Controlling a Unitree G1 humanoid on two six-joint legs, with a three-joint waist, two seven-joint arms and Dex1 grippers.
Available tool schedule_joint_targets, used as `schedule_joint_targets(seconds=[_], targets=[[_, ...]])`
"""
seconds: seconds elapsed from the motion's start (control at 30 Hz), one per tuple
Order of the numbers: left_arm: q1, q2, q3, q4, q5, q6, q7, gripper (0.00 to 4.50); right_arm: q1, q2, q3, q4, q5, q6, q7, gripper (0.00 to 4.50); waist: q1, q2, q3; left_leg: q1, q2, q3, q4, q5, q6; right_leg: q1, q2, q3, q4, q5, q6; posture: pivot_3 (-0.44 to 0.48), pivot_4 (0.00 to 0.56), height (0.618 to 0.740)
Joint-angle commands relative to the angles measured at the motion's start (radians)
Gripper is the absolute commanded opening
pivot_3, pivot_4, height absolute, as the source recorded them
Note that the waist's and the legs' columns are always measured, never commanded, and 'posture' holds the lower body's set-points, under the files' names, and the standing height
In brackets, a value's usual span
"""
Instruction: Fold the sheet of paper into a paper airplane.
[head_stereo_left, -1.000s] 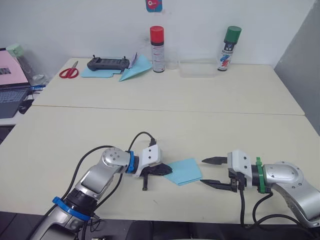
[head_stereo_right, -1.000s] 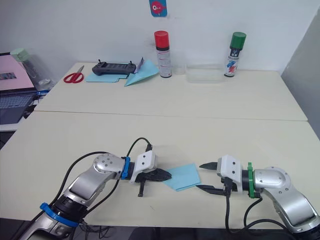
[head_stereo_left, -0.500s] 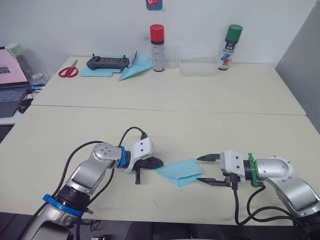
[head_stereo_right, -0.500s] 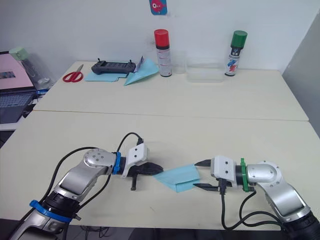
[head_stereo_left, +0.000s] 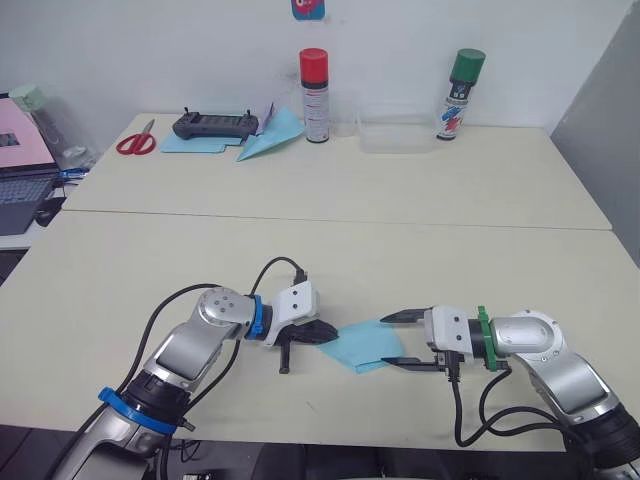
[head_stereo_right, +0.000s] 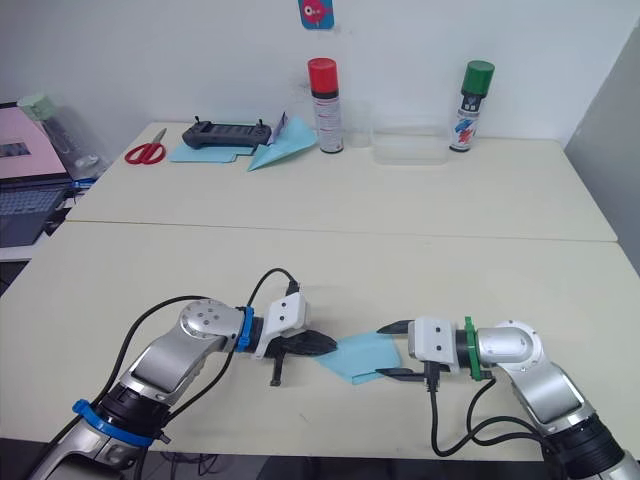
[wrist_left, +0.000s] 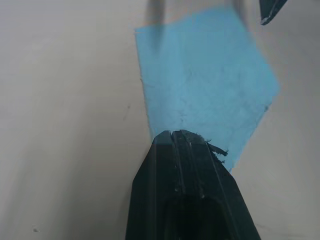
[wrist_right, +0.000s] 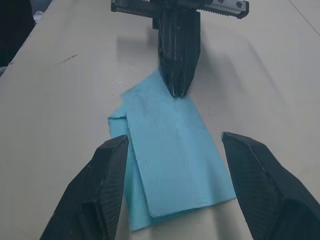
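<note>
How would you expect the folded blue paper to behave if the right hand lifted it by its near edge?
The sheet of paper is thin and in layers, so it would probably droop and splay. It looks very light, so it should slide easily on the table unless the left hand, shut on one corner, holds it.

Two pale tables (head_stereo_left: 330, 260) are set edge to edge. On the near one the folded paper (head_stereo_left: 366, 345) lies flat near the front edge. On the far one scissors (head_stereo_left: 137, 141), a controller (head_stereo_left: 216, 126) on blue sheets (head_stereo_left: 195, 146), a dart plane (head_stereo_left: 270, 140), two spray cans (head_stereo_left: 315, 83) (head_stereo_left: 459, 83) and a clear tray (head_stereo_left: 397, 134) are lined up along the wall.
</note>
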Motion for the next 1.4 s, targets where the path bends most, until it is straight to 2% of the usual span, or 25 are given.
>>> schedule_joint_targets(seconds=[0.03, 0.3, 0.5, 0.6, 0.83, 1.03, 1.2, 1.4], targets=[[0.009, 0.025, -0.042, 0.018, 0.067, -0.053, -0.003, 0.02, -0.020, 0.009, 0.001, -0.003, -0.014, -0.046, -0.001, 3.08, 0.000, 0.000, 0.000, 0.000, 0.000, 0.000, 0.000, 0.000, 0.000, 0.000, 0.000, 0.000, 0.000, 0.000, 0.000, 0.000, 0.150, 0.740], [-0.010, 0.002, -0.036, 0.054, 0.069, -0.032, 0.006, 0.02, -0.065, 0.038, 0.064, 0.107, -0.083, -0.240, 0.032, 3.08, 0.000, 0.000, 0.000, 0.001, 0.000, 0.000, 0.000, 0.000, 0.000, 0.001, 0.000, 0.000, 0.000, 0.000, 0.000, 0.000, 0.150, 0.740], [-0.007, -0.004, -0.031, 0.053, 0.052, 0.002, 0.002, 0.02, -0.107, 0.092, 0.095, 0.185, -0.081, -0.290, 0.040, 3.08, 0.000, 0.000, 0.000, 0.004, 0.000, 0.000, 0.000, 0.000, 0.000, 0.004, 0.000, 0.000, 0.000, 0.000, 0.000, 0.000, 0.150, 0.740], [-0.011, -0.006, -0.036, 0.059, 0.061, 0.000, 0.005, 0.00, -0.121, 0.109, 0.110, 0.214, -0.072, -0.307, 0.061, 2.52, -0.001, 0.000, 0.000, 0.005, 0.000, 0.000, 0.000, 0.000, 0.000, 0.005, 0.000, 0.000, 0.000, 0.000, 0.000, 0.000, 0.150, 0.740], [-0.025, -0.003, -0.026, 0.096, 0.073, -0.043, 0.007, 0.00, -0.125, 0.115, 0.090, 0.179, 0.006, -0.219, 0.091, 0.02, 0.000, 0.000, 0.000, 0.006, 0.000, 0.000, 0.000, 0.000, 0.000, 0.005, 0.000, 0.000, 0.000, 0.000, -0.001, 0.000, 0.150, 0.740], [-0.081, -0.020, -0.037, 0.160, 0.076, -0.113, -0.022, 0.00, -0.126, 0.135, 0.051, 0.075, 0.143, 0.043, 0.059, 0.02, 0.000, 0.000, 0.000, 0.005, 0.000, 0.000, 0.000, 0.000, 0.000, 0.005, 0.000, 0.000, 0.000, 0.000, -0.001, 0.000, 0.150, 0.740], [-0.093, -0.020, -0.046, 0.181, 0.080, -0.133, -0.057, 0.00, -0.174, 0.175, 0.044, 0.114, 0.089, 0.068, -0.007, 0.02, 0.000, 0.000, 0.000, 0.005, 0.000, 0.000, -0.001, 0.000, 0.000, 0.004, 0.000, 0.000, 0.000, 0.000, 0.000, 0.000, 0.150, 0.740], [-0.089, -0.047, -0.025, 0.160, 0.052, -0.145, -0.052, 0.00, -0.186, 0.174, 0.055, 0.131, 0.071, 0.074, -0.007, 0.02, 0.000, 0.000, 0.000, 0.003, 0.000, 0.000, -0.001, 0.000, 0.000, 0.003, 0.000, 0.000, -0.001, 0.000, 0.000, 0.000, 0.150, 0.740]])
